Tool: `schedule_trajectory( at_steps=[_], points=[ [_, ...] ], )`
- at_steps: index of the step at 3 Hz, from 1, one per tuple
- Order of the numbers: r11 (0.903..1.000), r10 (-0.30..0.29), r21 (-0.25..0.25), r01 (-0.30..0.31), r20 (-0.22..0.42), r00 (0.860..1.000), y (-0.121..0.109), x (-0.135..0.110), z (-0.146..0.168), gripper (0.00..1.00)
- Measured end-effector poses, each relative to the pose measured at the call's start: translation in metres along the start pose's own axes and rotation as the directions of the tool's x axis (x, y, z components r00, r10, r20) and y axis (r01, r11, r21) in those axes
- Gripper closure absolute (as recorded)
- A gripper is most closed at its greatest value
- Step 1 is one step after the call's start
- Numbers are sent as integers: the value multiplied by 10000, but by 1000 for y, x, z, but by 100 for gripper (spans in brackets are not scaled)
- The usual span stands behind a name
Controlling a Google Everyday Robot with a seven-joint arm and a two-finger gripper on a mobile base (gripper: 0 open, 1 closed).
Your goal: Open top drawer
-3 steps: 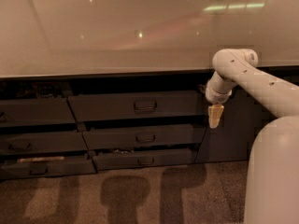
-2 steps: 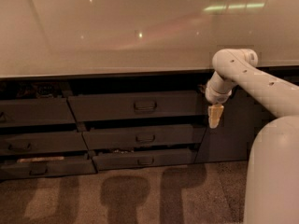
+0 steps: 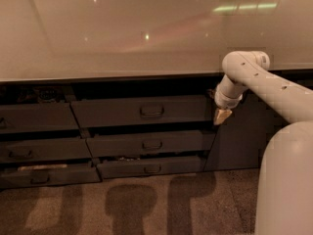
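Observation:
The top drawer (image 3: pixel 142 111) is the widest dark grey front in the middle stack, just under the counter, with a small loop handle (image 3: pixel 152 111) at its centre. Its front stands slightly forward of the cabinet. My gripper (image 3: pixel 222 115) hangs from the white arm at the drawer's right end, pointing down, well to the right of the handle. It holds nothing that I can see.
Two narrower grey drawers (image 3: pixel 151 144) sit below the top one, both partly out. Another drawer stack (image 3: pixel 36 146) is at the left. A pale glossy countertop (image 3: pixel 122 33) overhangs above. A dark cabinet door (image 3: pixel 239 131) is at the right. My white arm base (image 3: pixel 286 180) fills the lower right.

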State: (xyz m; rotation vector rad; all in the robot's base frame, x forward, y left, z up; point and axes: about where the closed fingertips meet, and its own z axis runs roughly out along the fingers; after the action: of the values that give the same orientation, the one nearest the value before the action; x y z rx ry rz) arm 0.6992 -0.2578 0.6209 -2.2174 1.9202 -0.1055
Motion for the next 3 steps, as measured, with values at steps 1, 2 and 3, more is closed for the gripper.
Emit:
schedule_trajectory(
  at_steps=[1,2,3],
  points=[
    [10000,0,0,0,0,10000,0,0,0,65],
    [10000,0,-1,0,0,10000,0,0,0,88],
    [10000,0,-2,0,0,10000,0,0,0,100]
  ],
)
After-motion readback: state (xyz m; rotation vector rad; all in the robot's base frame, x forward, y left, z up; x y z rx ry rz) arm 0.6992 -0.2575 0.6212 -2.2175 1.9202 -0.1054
